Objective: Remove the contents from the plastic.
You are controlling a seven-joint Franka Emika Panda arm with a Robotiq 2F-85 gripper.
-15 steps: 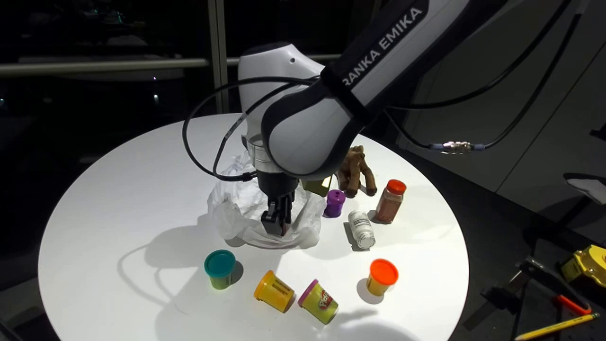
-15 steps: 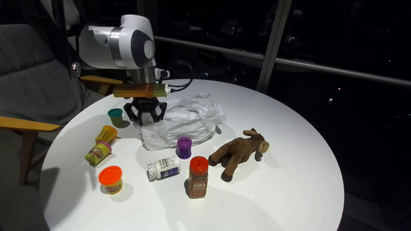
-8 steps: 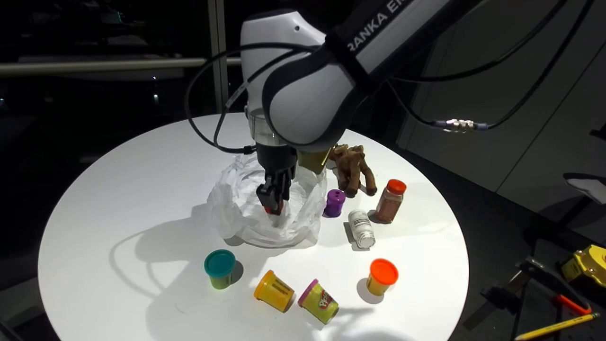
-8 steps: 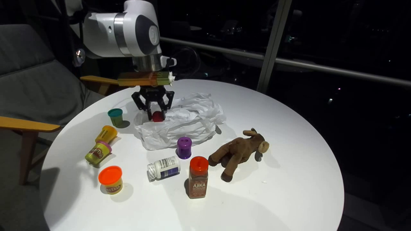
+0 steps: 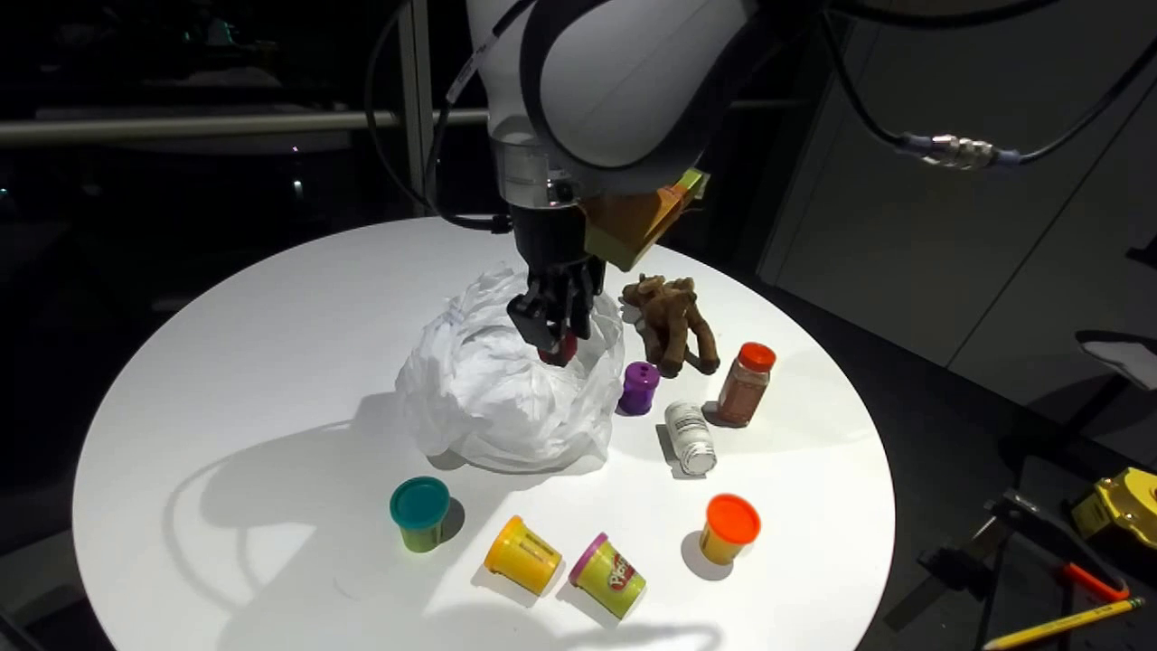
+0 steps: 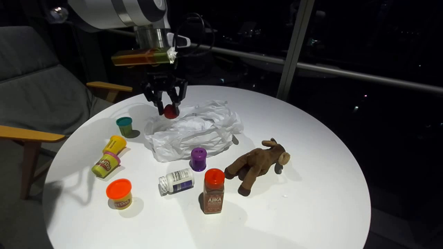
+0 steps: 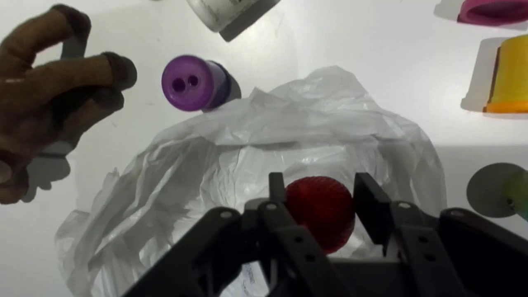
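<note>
Here | fingers [image 7: 373, 208] pinching round red piece [image 7: 321, 212] between them | plastic bag [image 7: 330, 123] below

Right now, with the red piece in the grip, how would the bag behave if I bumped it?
The bag would probably fold rather than resist: its thin walls are all wrinkles. It looks light for its bulk, being loose film, so it may skid on the table. That could tip the purple container, which stands upright close beside it.

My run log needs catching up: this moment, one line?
pincer: shut on red piece | place: over bag | bag: on table | outside bag: brown toy
</note>
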